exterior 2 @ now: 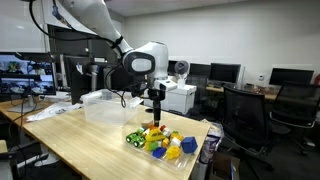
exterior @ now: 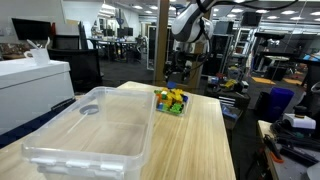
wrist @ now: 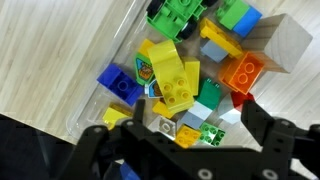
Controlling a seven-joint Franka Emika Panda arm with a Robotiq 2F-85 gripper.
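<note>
Spread wide and pinching nothing: the gripper (exterior 2: 155,112), hanging just above a small tray of blocks (exterior 2: 133,141). In the wrist view, a yellow block (wrist: 170,80) right under the two fingers (wrist: 110,135). On the wooden table (exterior: 200,140), from left to right, a big clear bin (exterior: 100,125), then the tray. Behind, an office room with screens (exterior 2: 20,75) and black chairs (exterior 2: 245,110).
</note>
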